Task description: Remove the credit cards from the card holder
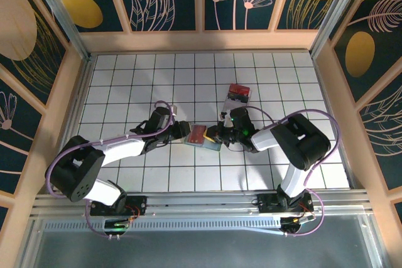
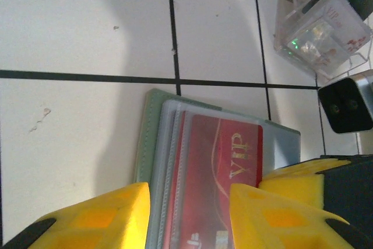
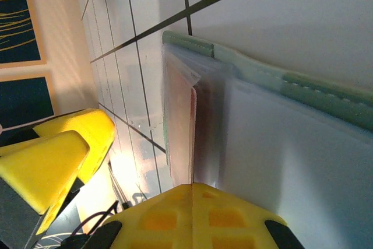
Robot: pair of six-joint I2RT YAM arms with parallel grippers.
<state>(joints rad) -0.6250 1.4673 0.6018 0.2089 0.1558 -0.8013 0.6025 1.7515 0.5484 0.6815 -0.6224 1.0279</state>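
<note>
White-tiled table [image 1: 125, 80] with dark grid lines spreads under both arms, fenced by a pale wooden rim. Left arm [image 1: 119, 152] and right arm [image 1: 295, 139] reach inward from the near edge, and their tips meet near the middle of the table. Just behind the right arm's wrist stands a clear plastic box [image 1: 239, 95] with red and black contents, apart from the wallet. Between the two tips lies the card holder [image 1: 201, 136], a flat grey-green wallet lying open on the tiles, with clear sleeves fanned on top of it. A dark red credit card [image 2: 221, 167] printed VIP in gold sits inside those sleeves, tucked in and not drawn out. The left gripper [image 1: 185, 131] is at the wallet's left side. In its own wrist view its yellow fingers [image 2: 116, 217] are parted, with the sleeves and the red card showing in the gap between them, so it is released; I cannot tell whether the pads touch the wallet. The right gripper [image 1: 217, 136] is over the middle of the open wallet, and its yellow fingers [image 3: 169, 217] are pressed together, with the edge of a clear sleeve running into the seam between them: it is clenched on the card holder
</note>
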